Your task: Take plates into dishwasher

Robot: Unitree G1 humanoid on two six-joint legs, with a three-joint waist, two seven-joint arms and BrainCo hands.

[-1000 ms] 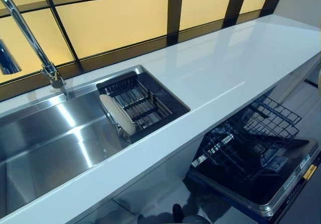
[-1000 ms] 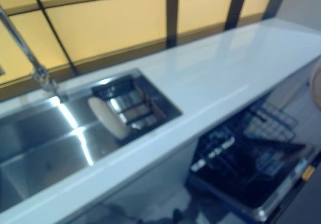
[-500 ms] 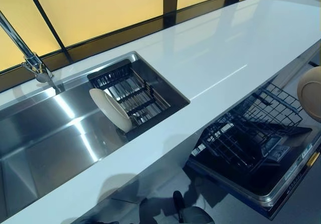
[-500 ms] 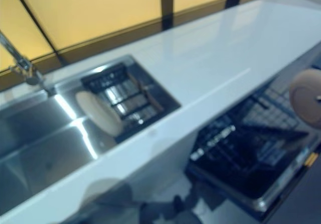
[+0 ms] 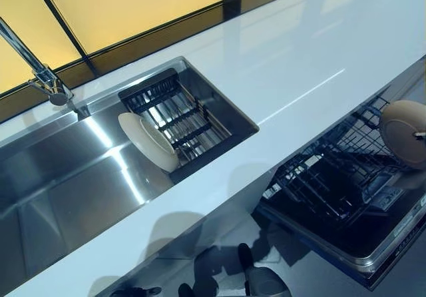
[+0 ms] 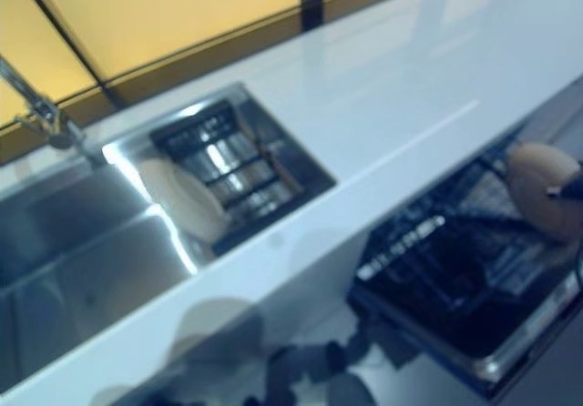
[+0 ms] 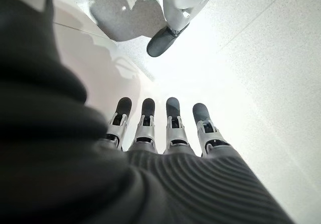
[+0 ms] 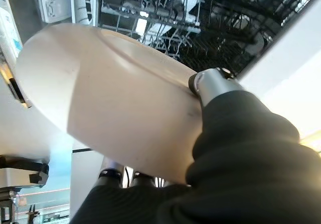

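My right hand is shut on a cream plate, thumb on its face and fingers under its rim. In the left eye view that plate hangs at the far right, tilted, above the black wire rack of the open dishwasher. Only a dark bit of the hand shows there. A second cream plate stands on edge in the dark drying rack inside the sink. My left hand shows in its wrist view and at the bottom edge of the eye views, fingers straight, empty, over the floor.
The steel sink with its tap lies at the left. The white counter runs to the right above the dishwasher. The dishwasher's open door juts out low at the right.
The camera has tilted down. The plate in my right hand has come in from the right edge and moved left over the dishwasher rack.
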